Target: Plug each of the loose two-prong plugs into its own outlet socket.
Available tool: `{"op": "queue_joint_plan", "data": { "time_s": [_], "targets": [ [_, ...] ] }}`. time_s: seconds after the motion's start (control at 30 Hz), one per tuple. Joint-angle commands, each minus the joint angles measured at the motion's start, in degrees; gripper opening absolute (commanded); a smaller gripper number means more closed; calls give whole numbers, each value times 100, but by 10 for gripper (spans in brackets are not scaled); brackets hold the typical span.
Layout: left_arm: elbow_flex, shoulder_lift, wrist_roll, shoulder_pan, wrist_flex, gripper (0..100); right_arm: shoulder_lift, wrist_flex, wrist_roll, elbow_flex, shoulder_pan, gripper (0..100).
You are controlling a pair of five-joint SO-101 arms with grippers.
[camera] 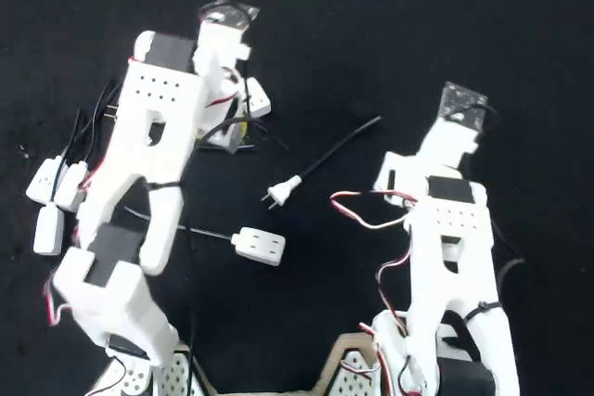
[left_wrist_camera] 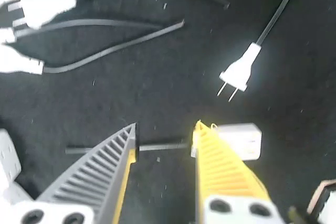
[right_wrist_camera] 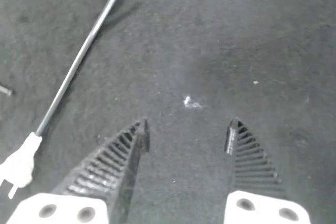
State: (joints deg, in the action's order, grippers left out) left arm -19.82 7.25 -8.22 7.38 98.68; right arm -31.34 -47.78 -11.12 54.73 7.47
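A loose white two-prong plug (camera: 283, 190) on a black cord lies mid-table, prongs toward a white outlet socket (camera: 259, 245) with a short black cord. In the left wrist view the plug (left_wrist_camera: 239, 72) lies beyond the socket (left_wrist_camera: 239, 141). My left gripper (left_wrist_camera: 163, 135) hangs open, its yellow finger (left_wrist_camera: 218, 166) beside the socket and its grey finger (left_wrist_camera: 107, 166) across the socket's cord. From above, the left gripper (camera: 237, 134) is mostly hidden under its arm. My right gripper (right_wrist_camera: 186, 132) is open over bare mat, with the plug (right_wrist_camera: 18, 166) off to one side; from above, this gripper (camera: 459, 107) sits at the right.
Several white plugs or sockets on black cords (camera: 51, 194) lie clustered at the table's left edge; the left wrist view shows the cluster (left_wrist_camera: 37, 11) too. Another white piece (camera: 256, 97) sits by the left arm's wrist. A black mat (camera: 371, 44) covers the table.
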Motion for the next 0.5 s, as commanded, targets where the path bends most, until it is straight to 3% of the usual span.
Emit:
{"op": "queue_joint_plan", "data": {
  "time_s": [0.0,0.2,0.47],
  "targets": [
    [1138,-835,-79,-277,-536,180,-145,-202,325,-312,-396,226],
    [3881,-1890,-70,-892,-2312,180,-145,-387,712,-295,-1108,226],
    [6079,-2822,-18,-1147,-4290,180,-145,-484,1670,-110,-1996,225]
  ]
}}
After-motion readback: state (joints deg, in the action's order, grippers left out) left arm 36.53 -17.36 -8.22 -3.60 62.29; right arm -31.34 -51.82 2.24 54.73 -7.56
